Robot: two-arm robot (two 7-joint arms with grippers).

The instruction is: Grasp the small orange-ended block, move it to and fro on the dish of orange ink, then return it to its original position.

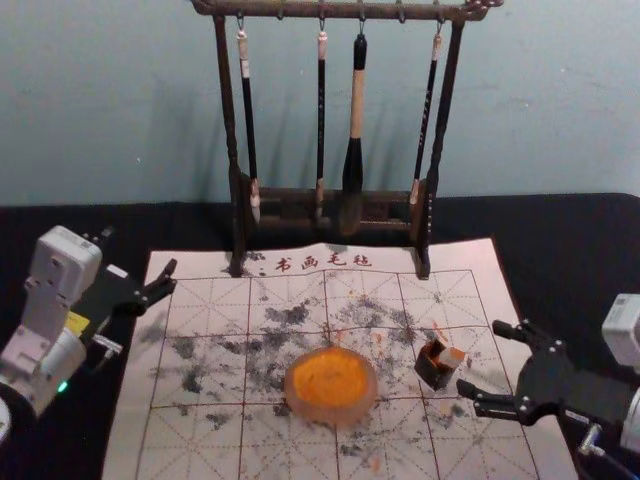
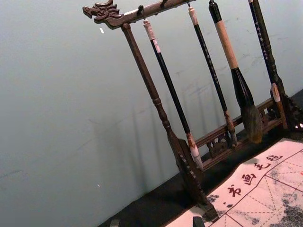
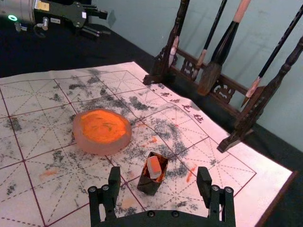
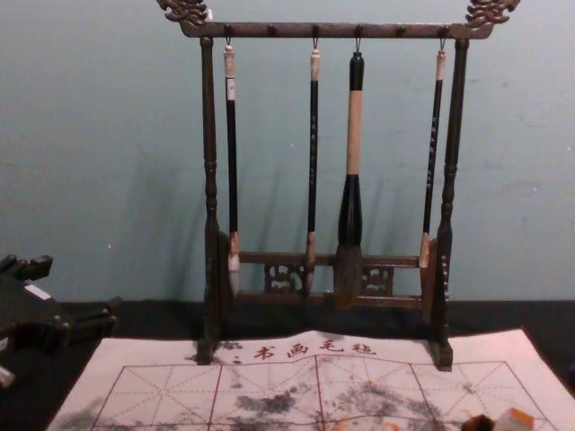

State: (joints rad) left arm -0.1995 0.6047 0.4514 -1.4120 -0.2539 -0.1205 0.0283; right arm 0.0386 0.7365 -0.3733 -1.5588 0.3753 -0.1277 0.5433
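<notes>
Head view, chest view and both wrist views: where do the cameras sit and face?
Head view: on the head, facing forward and down at the dish; left gripper and right gripper show.
Chest view: on the chest, facing forward at the brush rack; left gripper shows.
Left wrist view: on that wrist, facing the rack.
Right wrist view: on that wrist, facing the dish; right gripper near, left farther.
Head and right wrist views share the dish.

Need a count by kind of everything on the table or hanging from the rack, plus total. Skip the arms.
Brushes: 4
Rack: 1
Dish: 1
Block: 1
Box: 1
Mat: 1
Total: 9
</notes>
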